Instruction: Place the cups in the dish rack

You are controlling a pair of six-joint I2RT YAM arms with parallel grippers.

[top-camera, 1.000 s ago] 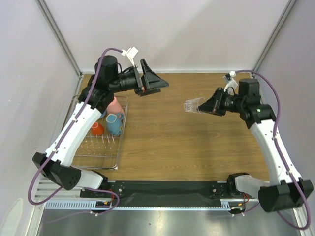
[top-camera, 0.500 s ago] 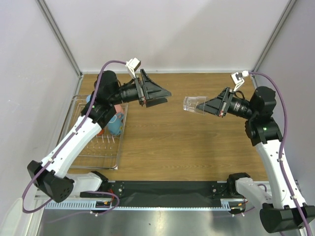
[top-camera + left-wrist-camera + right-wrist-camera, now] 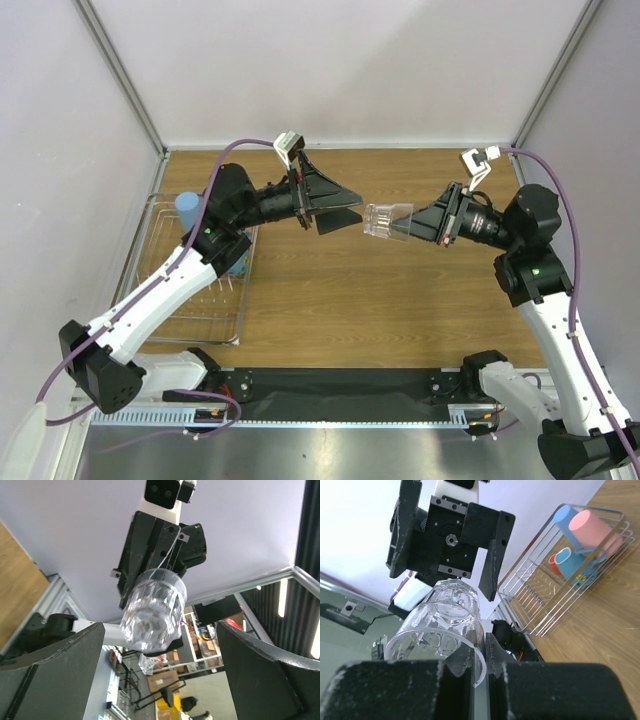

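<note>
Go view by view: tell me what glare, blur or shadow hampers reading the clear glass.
Top external: even light, sharp, but the clear glass looks faint against the wood table. Left wrist: the left fingers are dark, soft blurs; the glass is crisp against the pale wall. Right wrist: the right fingers are black and unfocused; the dish rack reads sharp.

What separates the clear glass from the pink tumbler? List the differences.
The clear glass is see-through with a faceted wall; the pink tumbler is opaque and plain. The clear glass is held in the air by the right gripper, lying sideways above the table; the pink tumbler sits in the dish rack. Both are cups without handles.
</note>
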